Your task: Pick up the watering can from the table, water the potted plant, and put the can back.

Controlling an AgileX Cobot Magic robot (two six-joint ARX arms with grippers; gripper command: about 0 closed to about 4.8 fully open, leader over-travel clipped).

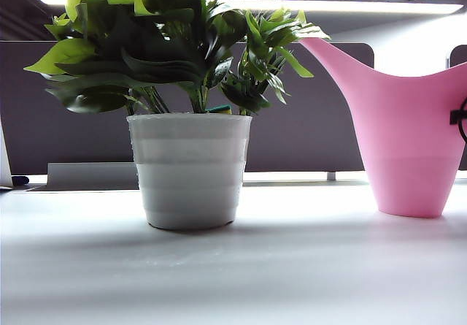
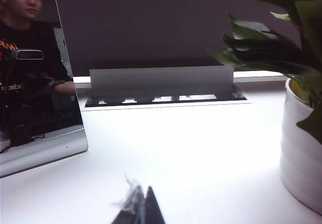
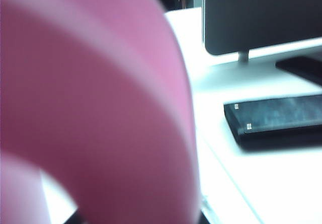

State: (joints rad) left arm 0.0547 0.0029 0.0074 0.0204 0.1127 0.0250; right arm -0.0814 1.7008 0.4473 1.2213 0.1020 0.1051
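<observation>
You get hard backlight from the ceiling strip light (image 1: pixel 350 6), glare washing the table (image 1: pixel 292 266), and the watering can (image 3: pixel 95 108) blurred close in the right wrist view.

Office or lab workspace. White desk (image 1: pixel 292 266) with a dark partition screen (image 1: pixel 66 120) standing behind it, cubicle style. Long ceiling strip light (image 1: pixel 350 6) and exposed ceiling structure overhead. Cable slot (image 2: pixel 166 99) with a raised grey flap is set into the desk's back edge. A shiny leaning panel (image 2: pixel 35 83) on the desk reflects a person in a black shirt and some dark equipment. Right wrist view shows a monitor (image 3: pixel 261 12) on a stand and a flat black device (image 3: pixel 276 118) lying on the desk. Potted plant (image 1: pixel 190 106) as desk decor.
</observation>
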